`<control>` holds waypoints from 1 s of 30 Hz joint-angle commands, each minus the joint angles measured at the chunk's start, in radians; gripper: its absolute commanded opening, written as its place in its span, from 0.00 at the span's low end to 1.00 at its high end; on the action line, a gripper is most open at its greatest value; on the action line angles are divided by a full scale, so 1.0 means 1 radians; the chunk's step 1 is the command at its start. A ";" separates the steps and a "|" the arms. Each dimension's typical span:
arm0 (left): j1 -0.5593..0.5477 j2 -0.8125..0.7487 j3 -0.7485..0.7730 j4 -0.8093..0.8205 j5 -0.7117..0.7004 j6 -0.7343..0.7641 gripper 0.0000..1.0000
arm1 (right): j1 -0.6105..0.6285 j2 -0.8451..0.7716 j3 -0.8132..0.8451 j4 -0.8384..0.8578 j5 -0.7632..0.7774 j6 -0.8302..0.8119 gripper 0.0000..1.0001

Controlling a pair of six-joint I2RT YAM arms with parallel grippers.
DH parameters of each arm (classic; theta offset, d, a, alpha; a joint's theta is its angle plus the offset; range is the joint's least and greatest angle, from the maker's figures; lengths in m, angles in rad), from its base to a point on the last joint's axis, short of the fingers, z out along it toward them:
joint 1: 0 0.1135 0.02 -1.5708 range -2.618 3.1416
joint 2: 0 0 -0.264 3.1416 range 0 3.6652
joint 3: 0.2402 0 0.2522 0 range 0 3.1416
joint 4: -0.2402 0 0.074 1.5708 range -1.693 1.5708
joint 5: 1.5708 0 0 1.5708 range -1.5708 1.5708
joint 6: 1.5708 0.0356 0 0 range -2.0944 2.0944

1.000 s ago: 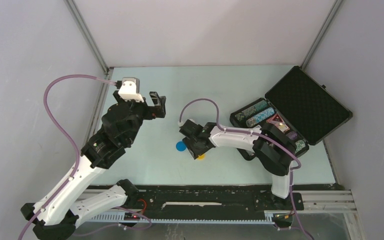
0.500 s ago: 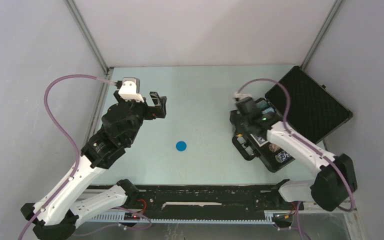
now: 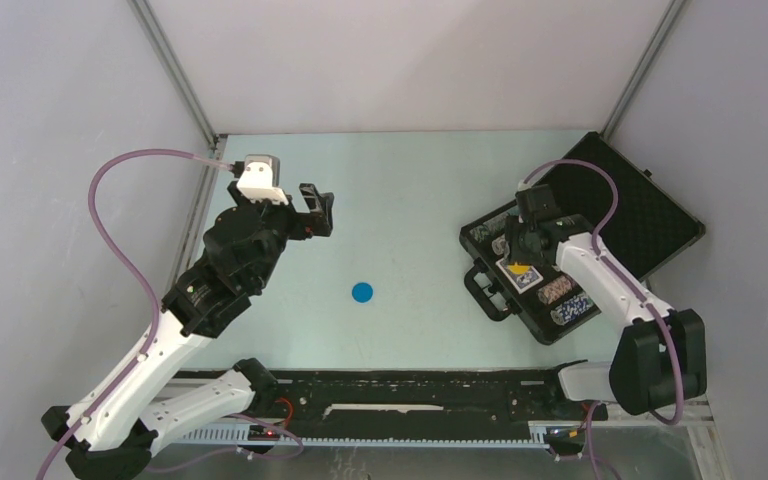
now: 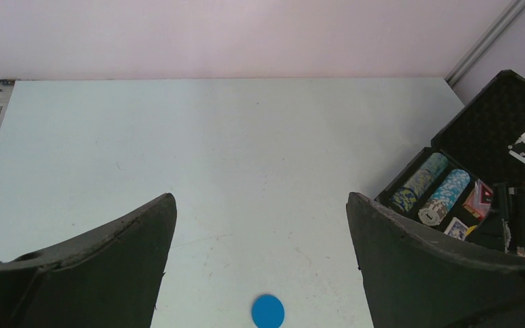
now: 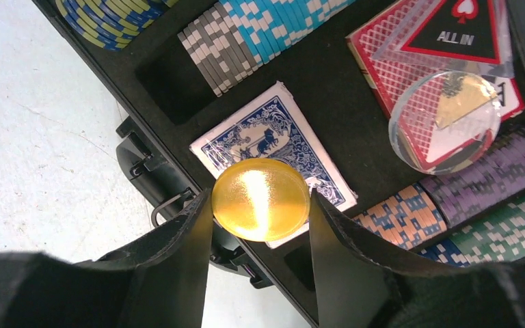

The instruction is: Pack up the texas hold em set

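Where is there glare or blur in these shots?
Right wrist view: a bright glare streak runs across the yellow disc, and there is a pale sheen on the clear disc. Left wrist view: the light is even, and the near fingers are dark and soft-edged. Top view: diffuse light, faint shadows.

Light is bright, even and diffuse in all three views, with only soft, faint shadows. In the top view the pale table (image 3: 410,200) is washed flat. The open black case (image 3: 615,205) at right goes so dark that its lining shows little detail. In the left wrist view my left fingers (image 4: 102,273) fill the lower corners as dark, soft-edged masses, while the tabletop beyond stays crisp. The right wrist view is sharp at centre. A white hot spot glares in the middle of the yellow disc (image 5: 260,199), and the clear disc (image 5: 444,121) at upper right carries pale reflections. My right fingers (image 5: 171,273) are near-black, and out of focus toward the bottom edge.
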 commanded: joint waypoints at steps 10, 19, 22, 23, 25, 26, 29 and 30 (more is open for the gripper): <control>0.007 -0.009 -0.020 0.035 0.000 -0.006 1.00 | -0.014 0.122 0.058 0.067 -0.011 -0.044 0.42; 0.007 -0.004 -0.019 0.034 0.000 -0.006 1.00 | -0.036 0.144 0.061 0.092 -0.028 -0.051 0.44; 0.008 -0.003 -0.020 0.034 0.001 -0.006 1.00 | -0.039 0.153 0.068 0.088 -0.033 -0.050 0.45; 0.007 -0.003 -0.019 0.034 0.001 -0.005 1.00 | -0.039 0.153 0.069 0.086 -0.036 -0.051 0.45; 0.008 -0.002 -0.019 0.034 0.002 -0.006 1.00 | -0.039 0.152 0.069 0.088 -0.040 -0.052 0.46; 0.007 -0.001 -0.018 0.034 0.003 -0.005 1.00 | -0.039 0.153 0.069 0.089 -0.043 -0.053 0.46; 0.007 -0.003 -0.018 0.034 0.005 -0.005 1.00 | -0.041 0.153 0.069 0.087 -0.047 -0.055 0.48; 0.007 -0.003 -0.018 0.034 0.005 -0.007 1.00 | -0.041 0.154 0.069 0.085 -0.046 -0.053 0.49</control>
